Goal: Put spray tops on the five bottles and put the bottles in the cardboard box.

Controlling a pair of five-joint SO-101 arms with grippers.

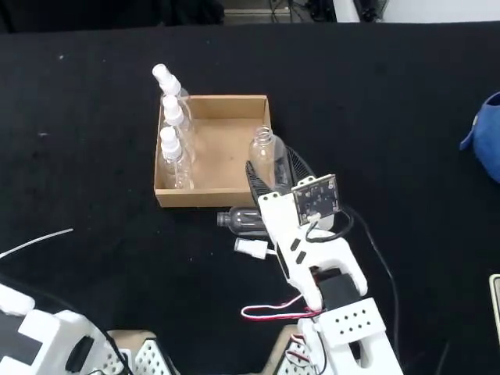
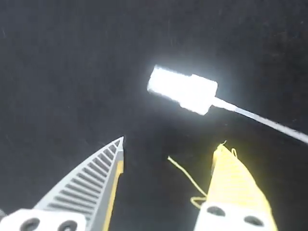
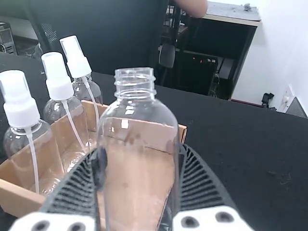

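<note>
**Right gripper holding uncapped bottle at box; left gripper open over a spray top**

1. Cardboard box (image 1: 212, 194): sits on the black worktop (image 1: 391, 94), left of centre. Three capped bottles (image 1: 173, 137) stand upright in a row along its left wall, each with a white spray top fitted.

2. Right gripper (image 1: 273, 168): clamped on an open-necked bottle (image 1: 263, 150), one finger on each side of the body. The bottle is upright, with no top on it, at the box's right wall. Whether its base rests on the box floor cannot be told. The right wrist view confirms the grip on this bottle (image 3: 137, 144), with the capped three beyond it.

3. Fifth bottle (image 1: 242, 220): lies on its side on the worktop, uncapped, just beside the near wall of the box and to the left of the right arm.

4. Loose spray top (image 1: 254, 248): lies on the worktop just nearer than the fallen bottle, apart from it.

5. Left gripper (image 2: 171, 144): jaws partly open and holding nothing. Another spray top (image 2: 183, 90), with its thin dip tube attached, lies on the worktop beyond the fingertips, untouched.

6. A blue object (image 1: 488, 133) lies at the far right edge.
</note>
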